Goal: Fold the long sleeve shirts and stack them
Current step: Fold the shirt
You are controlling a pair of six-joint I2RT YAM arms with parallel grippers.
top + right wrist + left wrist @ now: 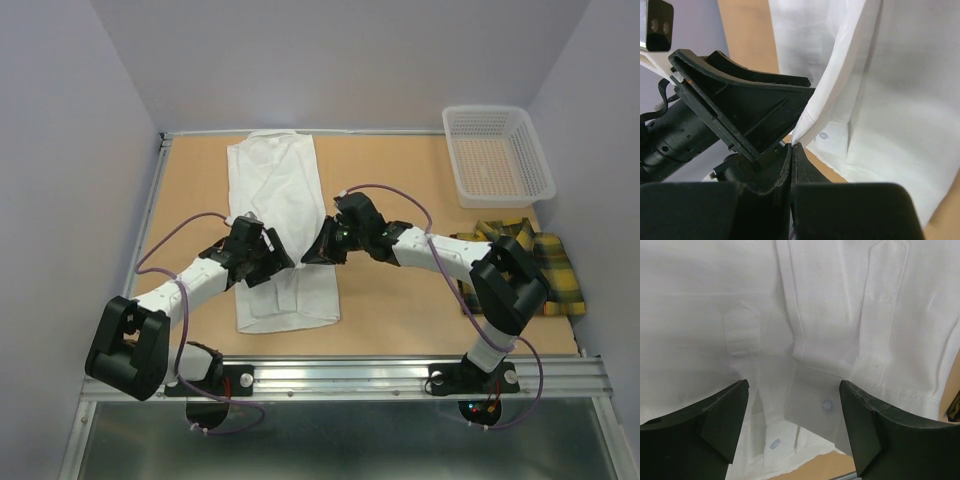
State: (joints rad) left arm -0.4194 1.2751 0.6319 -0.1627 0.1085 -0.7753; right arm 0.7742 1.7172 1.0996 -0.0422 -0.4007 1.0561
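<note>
My left pincer (794, 395) hangs spread just above the white shirt (700, 315) lying flat beneath it, while my right pincer (791, 150) is pressed together on a raised edge of that shirt; the cloth looks light and limp, so I judge seams and corners the best holds

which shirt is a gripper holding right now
The white shirt, spread mid-table: the right gripper pinches its edge. The yellow plaid shirt lies bunched off to the side, untouched.

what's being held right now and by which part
The right gripper pinches the white shirt by a folded edge near a button; left gripper is open, holding nothing.
</note>
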